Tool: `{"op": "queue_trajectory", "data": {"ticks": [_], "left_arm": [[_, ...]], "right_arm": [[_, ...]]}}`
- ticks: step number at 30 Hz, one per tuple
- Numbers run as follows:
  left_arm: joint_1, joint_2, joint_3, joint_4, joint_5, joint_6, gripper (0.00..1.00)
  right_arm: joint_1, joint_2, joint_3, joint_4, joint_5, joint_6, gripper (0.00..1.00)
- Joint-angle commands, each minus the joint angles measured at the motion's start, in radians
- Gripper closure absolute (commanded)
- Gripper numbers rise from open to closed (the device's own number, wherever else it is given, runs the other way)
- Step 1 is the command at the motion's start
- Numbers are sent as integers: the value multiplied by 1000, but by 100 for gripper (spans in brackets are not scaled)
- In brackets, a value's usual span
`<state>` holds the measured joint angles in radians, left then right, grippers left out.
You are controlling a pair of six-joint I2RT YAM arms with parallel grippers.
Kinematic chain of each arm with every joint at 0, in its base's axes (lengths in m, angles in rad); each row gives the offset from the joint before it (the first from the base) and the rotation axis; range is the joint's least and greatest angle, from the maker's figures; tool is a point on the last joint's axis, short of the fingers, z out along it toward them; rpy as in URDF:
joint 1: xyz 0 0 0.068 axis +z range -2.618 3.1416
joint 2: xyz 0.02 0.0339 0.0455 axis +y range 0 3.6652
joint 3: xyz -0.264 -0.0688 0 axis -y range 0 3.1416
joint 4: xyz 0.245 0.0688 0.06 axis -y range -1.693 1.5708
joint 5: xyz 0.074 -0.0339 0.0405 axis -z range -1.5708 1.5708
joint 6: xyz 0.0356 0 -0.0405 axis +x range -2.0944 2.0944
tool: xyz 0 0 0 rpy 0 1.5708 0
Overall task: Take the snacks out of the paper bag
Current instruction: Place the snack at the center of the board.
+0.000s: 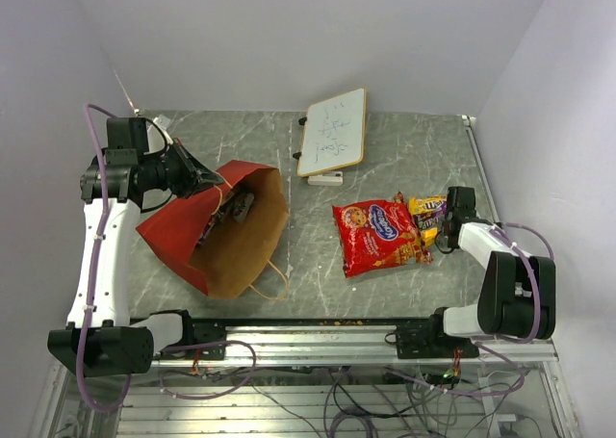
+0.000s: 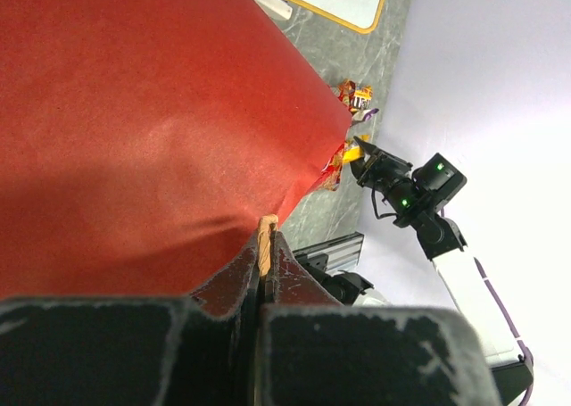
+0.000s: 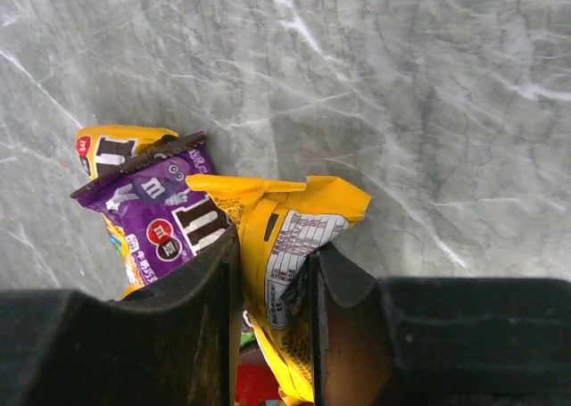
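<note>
The paper bag lies tilted on its side, mouth toward the near right, brown inside showing. A few small snacks rest inside near its far wall. My left gripper is shut on the bag's twisted paper handle, beside the red side. The red cookie packet lies flat on the table to the right. Beyond it is a small pile of candy bars. My right gripper is partly open around a yellow candy packet, next to a purple one.
A small whiteboard with a wooden frame lies at the back centre, with a white eraser at its near edge. The bag's other loop handle trails toward the front rail. White walls close in on both sides.
</note>
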<state>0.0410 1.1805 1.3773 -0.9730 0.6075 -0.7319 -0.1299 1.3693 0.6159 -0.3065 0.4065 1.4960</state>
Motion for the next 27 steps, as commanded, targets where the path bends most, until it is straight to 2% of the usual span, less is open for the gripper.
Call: {"op": "queue_trajectory", "data": {"ticks": [1, 7, 13, 17, 21, 24, 27], "left_arm": [[-6, 2, 22, 3, 31, 23, 93], [-6, -1, 23, -9, 38, 33, 93], [-6, -9, 22, -4, 44, 29, 93], [-6, -24, 10, 7, 44, 18, 93], [-6, -36, 3, 5, 43, 16, 93], [-5, -40, -2, 4, 42, 16, 93], [-6, -47, -9, 1, 41, 12, 93]], "right_arm": [[-10, 13, -14, 96, 10, 46, 68], [-10, -36, 35, 25, -23, -14, 36], [-9, -98, 97, -143, -38, -91, 16], [3, -145, 128, -142, -16, -206, 13], [98, -149, 202, -19, 17, -443, 11], [200, -119, 252, 162, -64, -703, 12], [326, -67, 297, 305, -209, -930, 13]]}}
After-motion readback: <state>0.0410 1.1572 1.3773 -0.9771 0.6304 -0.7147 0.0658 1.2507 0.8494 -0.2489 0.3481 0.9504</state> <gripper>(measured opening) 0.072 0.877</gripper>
